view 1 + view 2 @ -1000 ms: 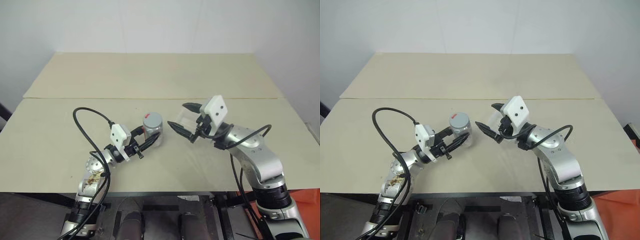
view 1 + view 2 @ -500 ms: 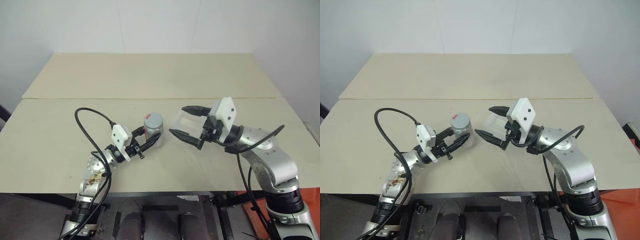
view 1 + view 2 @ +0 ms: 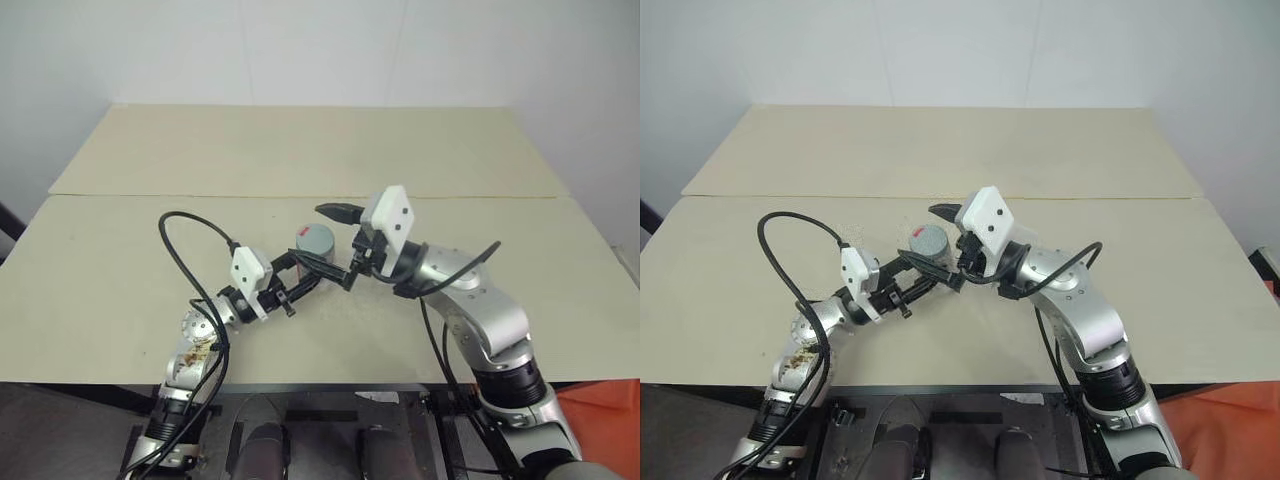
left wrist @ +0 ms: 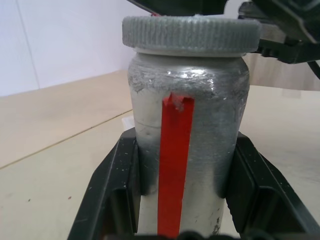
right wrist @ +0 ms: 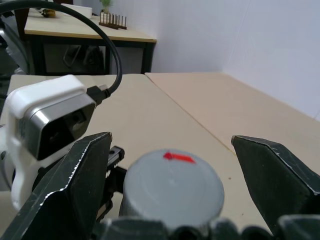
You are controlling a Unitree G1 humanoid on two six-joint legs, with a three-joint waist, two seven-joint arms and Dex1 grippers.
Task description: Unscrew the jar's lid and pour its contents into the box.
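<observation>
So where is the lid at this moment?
The lid is on the jar, near the table's middle. The left gripper holds the jar's body, and the right gripper has open jaws on either side of the lid.

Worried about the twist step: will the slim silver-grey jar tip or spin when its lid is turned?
Tipping seems unlikely: the left gripper clamps the slim silver-grey jar low. Its smooth wall might slip and spin, though the ridged grey lid should grip well.

I'm swinging my right end effector (image 3: 336, 244) leftward, away from the box & over to the jar (image 3: 316, 243). Its fingers, wide apart, are now straddling the lid (image 5: 172, 182), one on either side, w/o touching it yet.
</observation>
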